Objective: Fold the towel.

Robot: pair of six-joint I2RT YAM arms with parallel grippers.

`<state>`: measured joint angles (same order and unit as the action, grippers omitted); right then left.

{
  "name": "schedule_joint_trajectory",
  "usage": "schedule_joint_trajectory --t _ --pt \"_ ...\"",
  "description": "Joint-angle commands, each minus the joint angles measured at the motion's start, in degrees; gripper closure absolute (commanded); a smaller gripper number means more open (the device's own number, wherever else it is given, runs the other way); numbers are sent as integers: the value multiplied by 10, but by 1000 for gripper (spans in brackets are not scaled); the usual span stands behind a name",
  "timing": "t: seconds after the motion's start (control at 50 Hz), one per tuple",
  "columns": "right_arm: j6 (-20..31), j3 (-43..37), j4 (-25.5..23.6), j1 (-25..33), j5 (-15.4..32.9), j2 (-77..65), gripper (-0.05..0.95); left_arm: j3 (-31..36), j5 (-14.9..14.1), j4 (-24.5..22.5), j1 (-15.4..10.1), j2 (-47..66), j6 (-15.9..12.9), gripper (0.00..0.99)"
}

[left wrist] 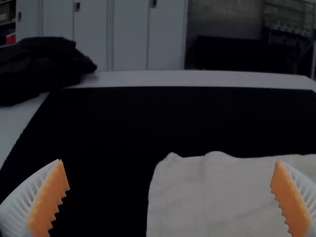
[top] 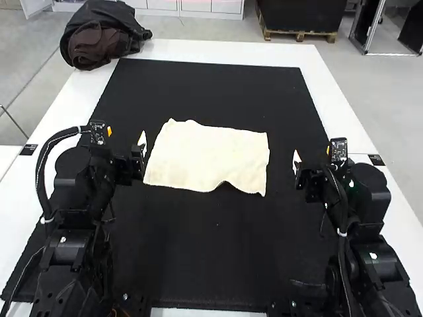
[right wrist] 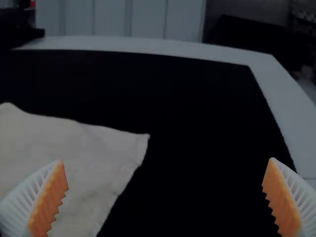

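Observation:
The cream towel lies spread out as a rough rectangle on the black mat, its near edge slightly raised in a small wave. My left gripper is beside the towel's left edge, not holding it. My right gripper stands a short gap off the towel's right edge. In the left wrist view the left gripper has its fingers wide apart, with the towel beyond them. Likewise wide apart are the fingers of the right gripper in the right wrist view, where the towel shows one corner.
The black mat covers most of the white table. A dark bundled jacket rests on the table's far left corner, well away from both arms.

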<state>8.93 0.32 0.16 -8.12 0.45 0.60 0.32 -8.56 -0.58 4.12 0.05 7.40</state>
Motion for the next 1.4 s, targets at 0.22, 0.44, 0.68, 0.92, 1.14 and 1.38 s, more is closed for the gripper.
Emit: schedule_joint_trajectory --t 0.22,0.44,0.68,0.92,1.14,1.38 --pt "-7 -2 -1 8 -4 -3 -11 -2 7 -2 1 -3 5 36" --pt "-7 -2 1 8 -5 -4 -11 -2 7 -2 1 -2 5 36" --pt "33 -2 10 7 -33 -3 -11 -2 10 1 0 -3 -48 36" --pt "95 -3 145 7 -42 -3 -7 -2 21 -51 1 -3 -179 36" --pt "78 35 214 14 -21 -2 -7 4 99 -222 2 -2 -171 38" --pt "30 203 201 17 -24 128 -7 144 115 -221 -3 100 -139 38"
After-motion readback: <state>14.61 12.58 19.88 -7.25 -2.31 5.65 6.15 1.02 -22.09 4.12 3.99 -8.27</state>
